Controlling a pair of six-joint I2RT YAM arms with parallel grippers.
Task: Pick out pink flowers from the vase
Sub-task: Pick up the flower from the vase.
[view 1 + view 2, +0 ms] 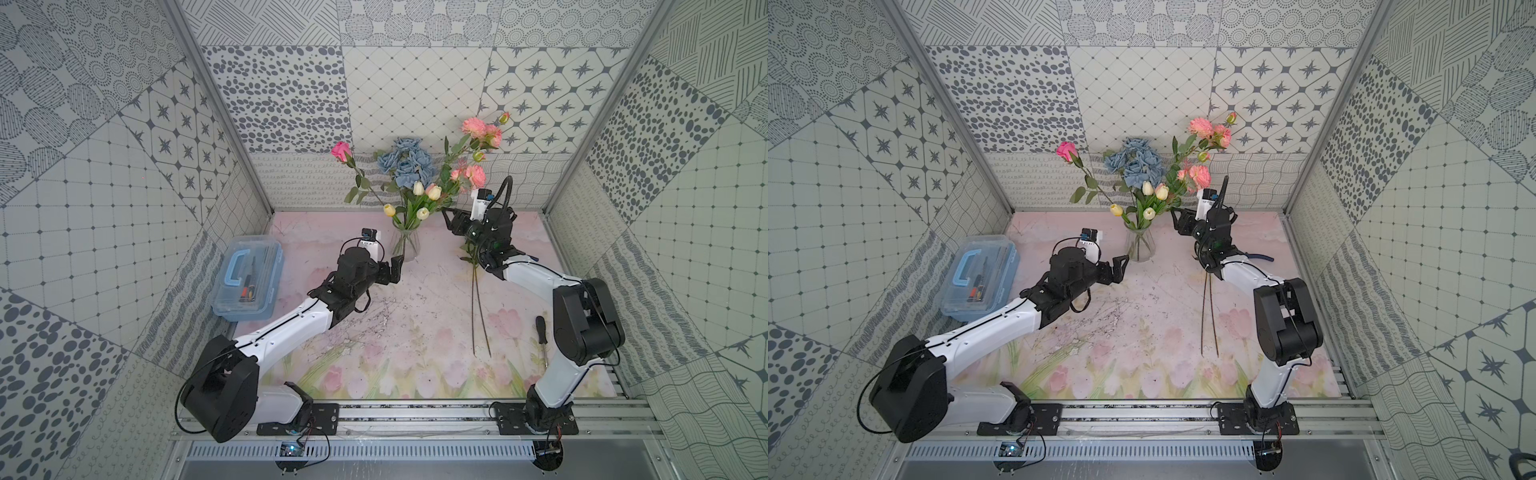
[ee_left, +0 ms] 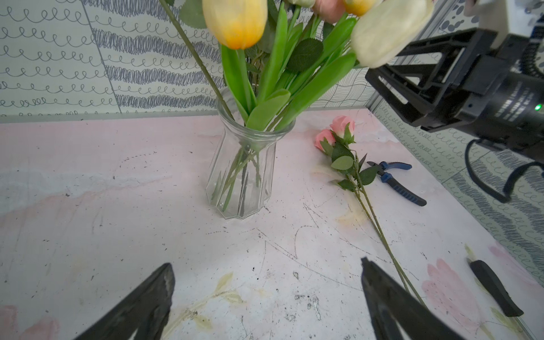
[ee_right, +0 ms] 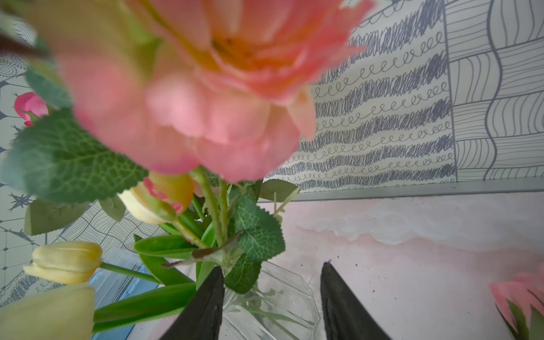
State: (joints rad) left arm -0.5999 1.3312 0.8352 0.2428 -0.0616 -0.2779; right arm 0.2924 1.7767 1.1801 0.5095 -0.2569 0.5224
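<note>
The clear ribbed vase [image 1: 405, 246] [image 2: 241, 176] stands at the back of the table. In it are a pink rose [image 1: 341, 148] leaning left, ruffled salmon-pink blooms [image 1: 482, 129] [image 3: 206, 88] leaning right, and a pinkish tulip [image 1: 434, 192]. Two light-pink roses [image 2: 338, 129] lie on the table right of the vase, their long stems [image 1: 478, 316] pointing forward. My right gripper [image 1: 449, 216] [image 3: 272, 266] is part open to the right of the vase, higher than its rim, with the salmon flower's leafy stem [image 3: 223, 223] beside one finger. My left gripper [image 1: 397, 266] [image 2: 266, 265] is wide open and empty, just left of the vase.
Dusty-blue roses [image 1: 405, 164] and cream-yellow tulips [image 1: 389, 210] share the vase. A clear toolbox with a blue handle [image 1: 247, 282] sits at the left wall. Blue-handled pliers [image 2: 394, 179] and a black screwdriver [image 1: 541, 330] lie at the right.
</note>
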